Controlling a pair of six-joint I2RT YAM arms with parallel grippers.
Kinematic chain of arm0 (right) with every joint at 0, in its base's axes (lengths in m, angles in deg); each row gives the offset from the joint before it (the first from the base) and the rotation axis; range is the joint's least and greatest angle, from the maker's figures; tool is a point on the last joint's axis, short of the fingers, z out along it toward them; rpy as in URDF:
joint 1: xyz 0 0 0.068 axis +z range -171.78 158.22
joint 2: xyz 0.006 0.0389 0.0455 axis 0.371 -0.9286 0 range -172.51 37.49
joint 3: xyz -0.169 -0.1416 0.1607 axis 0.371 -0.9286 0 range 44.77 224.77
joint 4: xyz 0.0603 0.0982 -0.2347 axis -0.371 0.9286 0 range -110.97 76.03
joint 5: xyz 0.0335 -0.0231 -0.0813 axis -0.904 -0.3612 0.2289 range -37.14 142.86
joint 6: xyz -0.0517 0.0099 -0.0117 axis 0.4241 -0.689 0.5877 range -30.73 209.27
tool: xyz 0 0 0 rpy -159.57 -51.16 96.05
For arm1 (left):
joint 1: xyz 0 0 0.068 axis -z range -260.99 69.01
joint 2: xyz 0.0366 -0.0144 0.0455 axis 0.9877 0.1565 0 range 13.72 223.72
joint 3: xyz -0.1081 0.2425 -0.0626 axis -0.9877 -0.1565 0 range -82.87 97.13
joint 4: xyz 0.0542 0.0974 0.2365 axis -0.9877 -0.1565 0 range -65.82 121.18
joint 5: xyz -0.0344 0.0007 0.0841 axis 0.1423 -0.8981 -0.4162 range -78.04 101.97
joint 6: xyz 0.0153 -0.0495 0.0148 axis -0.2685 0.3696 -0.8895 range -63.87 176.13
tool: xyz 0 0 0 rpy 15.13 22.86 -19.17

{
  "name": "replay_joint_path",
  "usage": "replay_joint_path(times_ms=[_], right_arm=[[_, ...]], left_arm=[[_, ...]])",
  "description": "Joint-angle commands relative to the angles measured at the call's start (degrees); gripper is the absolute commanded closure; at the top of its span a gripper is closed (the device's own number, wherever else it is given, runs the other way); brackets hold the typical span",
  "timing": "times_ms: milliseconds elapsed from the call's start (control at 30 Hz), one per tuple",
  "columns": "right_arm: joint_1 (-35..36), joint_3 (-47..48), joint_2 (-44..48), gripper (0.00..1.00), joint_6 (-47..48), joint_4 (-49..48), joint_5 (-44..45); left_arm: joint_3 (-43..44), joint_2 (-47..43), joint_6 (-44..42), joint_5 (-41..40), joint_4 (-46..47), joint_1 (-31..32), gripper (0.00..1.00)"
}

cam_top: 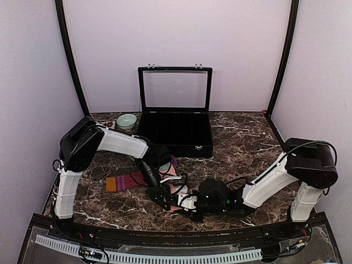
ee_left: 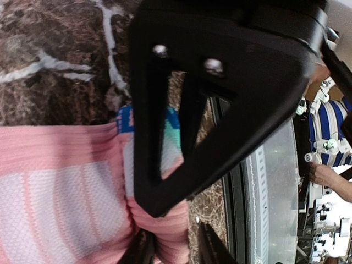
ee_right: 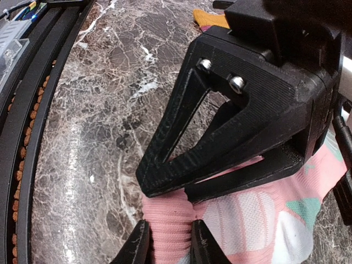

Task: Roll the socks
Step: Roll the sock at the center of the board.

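In front of the black case (cam_top: 165,149), the left gripper (ee_left: 171,250) is opening around the salmon-pink sock (ee_left: 60,154) and the right gripper is closing on a fold of it.

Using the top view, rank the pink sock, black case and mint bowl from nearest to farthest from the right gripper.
1. pink sock, at the right gripper, front centre.
2. black case, behind, centre.
3. mint bowl, far back left.
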Motion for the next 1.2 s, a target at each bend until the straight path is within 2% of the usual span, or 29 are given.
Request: replay_joint_path(times_ms=[0, 167, 367, 400, 433, 467, 500, 667, 800, 967, 1167], right_arm=[[-0.2, -2.1, -3.1, 0.78, -3.4, 1.4, -0.8], [-1.6, -1.0, -5.1, 0.87, -8.7, 3.1, -2.0], [-2.5, -1.9, -7.0, 0.91, -12.6, 2.7, -4.2], [-2.6, -2.0, -7.1, 0.91, -13.0, 3.1, -4.3], [-2.8, -2.0, -7.1, 0.91, -13.3, 3.4, -4.5], [-2.9, -2.0, -7.1, 0.91, -13.6, 3.8, -4.8], [-3.1, -1.9, -7.1, 0.91, -13.8, 4.7, -5.0], [-5.4, -0.6, -7.1, 0.97, -15.7, 8.4, -8.4], [-6.9, 0.3, -6.9, 0.97, -18.3, 11.6, -10.0], [-10.1, 4.0, -10.3, 0.98, -21.1, 17.9, -18.0], [-13.5, 6.5, -16.1, 0.99, -27.2, 20.8, -27.2]], left_arm=[[-2.7, 1.8, -0.4, -17.1, -0.5, 0.2, 0.63], [-7.1, -2.9, 0.5, -15.5, 1.9, -0.1, 0.52], [-15.4, -11.1, 2.7, -19.5, 7.6, -1.8, 0.50], [-16.5, -12.4, 2.9, -19.8, 8.3, -2.4, 0.40], [-17.6, -14.2, 2.8, -19.9, 9.3, -3.1, 0.24], [-18.6, -15.5, 2.8, -20.7, 10.3, -3.8, 0.15], [-19.8, -16.8, 2.9, -21.9, 11.9, -4.5, 0.11], [-26.2, -24.4, 4.3, -26.4, 20.4, -7.0, 0.10], [-28.0, -29.3, 1.3, -28.0, 21.1, -7.0, 0.12], [-24.9, -28.0, -0.4, -30.8, 18.6, -4.1, 0.20], [-29.8, -31.7, -2.5, -27.9, 24.8, -0.8, 0.23]])
